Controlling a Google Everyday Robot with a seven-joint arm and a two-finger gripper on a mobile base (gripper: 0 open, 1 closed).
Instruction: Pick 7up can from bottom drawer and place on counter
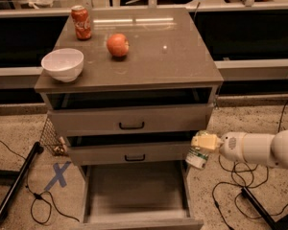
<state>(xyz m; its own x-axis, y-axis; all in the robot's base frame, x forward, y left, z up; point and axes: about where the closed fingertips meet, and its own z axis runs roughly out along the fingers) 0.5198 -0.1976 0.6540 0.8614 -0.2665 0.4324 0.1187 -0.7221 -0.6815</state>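
My gripper (203, 143) is at the right side of the cabinet, level with the middle drawer, shut on the 7up can (198, 155). The silver-and-green can hangs below the cream fingers, just past the cabinet's right front corner and above the right wall of the bottom drawer (134, 195). That drawer is pulled out and its grey floor is bare. The counter (153, 51) is above and to the left of the can.
On the counter stand a red Coca-Cola can (81, 22), a red apple (118, 45) and a white bowl (63, 64). The top drawer (129, 119) and middle drawer (132, 152) are slightly open. Cables and a black bar (17, 181) lie on the floor.
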